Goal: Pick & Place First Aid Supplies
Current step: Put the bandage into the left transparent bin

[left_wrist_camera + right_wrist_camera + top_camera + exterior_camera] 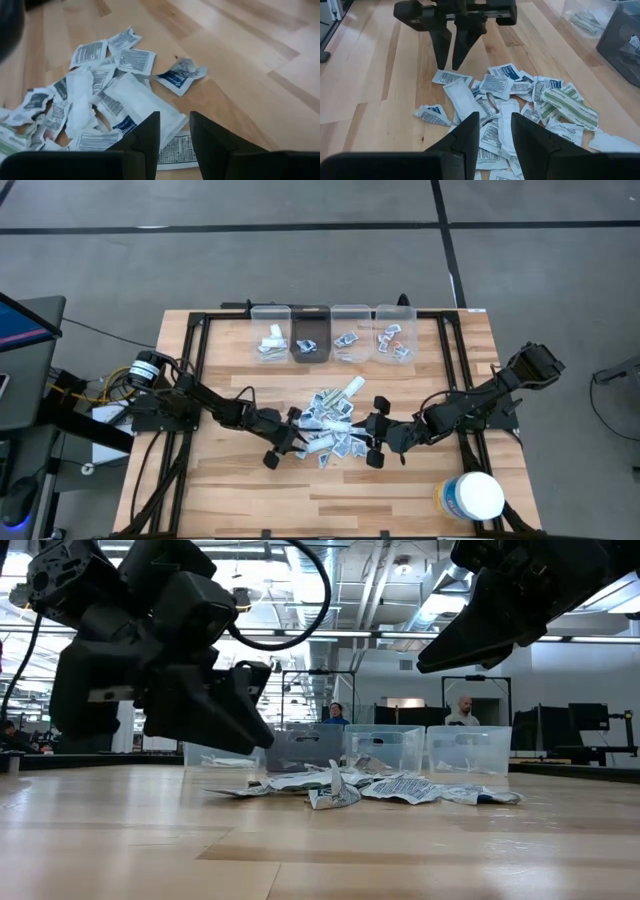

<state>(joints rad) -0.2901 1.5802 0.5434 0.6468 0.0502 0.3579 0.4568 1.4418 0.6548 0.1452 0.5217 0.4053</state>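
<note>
Dozens of first aid packets [335,430] lie in one loose, overlapping heap at the middle of the desk [420,490], between the two arms. In the right wrist view a long pale pouch [464,101] lies across smaller printed sachets, and a green-striped strip [569,107] rests on the heap's far edge. One blue-printed sachet [179,76] sits just apart from the rest.

Left end effector [447,45]: low over the heap's edge, fingers a narrow gap apart, nothing between them. Right end effector [492,135]: on the opposite side of the heap, fingers likewise parted, empty.

Four sorting bins [333,332], three clear and one dark, stand in a row at the far edge of the desk, each already holding a few items. A white tub with yellow label [470,498] stands near the right arm's side, apart from the heap.

Risks, as judged:
- Packets overlap, so a closing pinch could lift two at once or drag a neighbour out of the heap.
- Flat paper on flat wood gives little edge; the fingers may slide over and close on nothing.
- Both end effectors work the same heap from opposite sides and are near each other; simultaneous reaches could collide.
- The crumpled sachets may slip from a shallow grip on the way to a bin.
</note>
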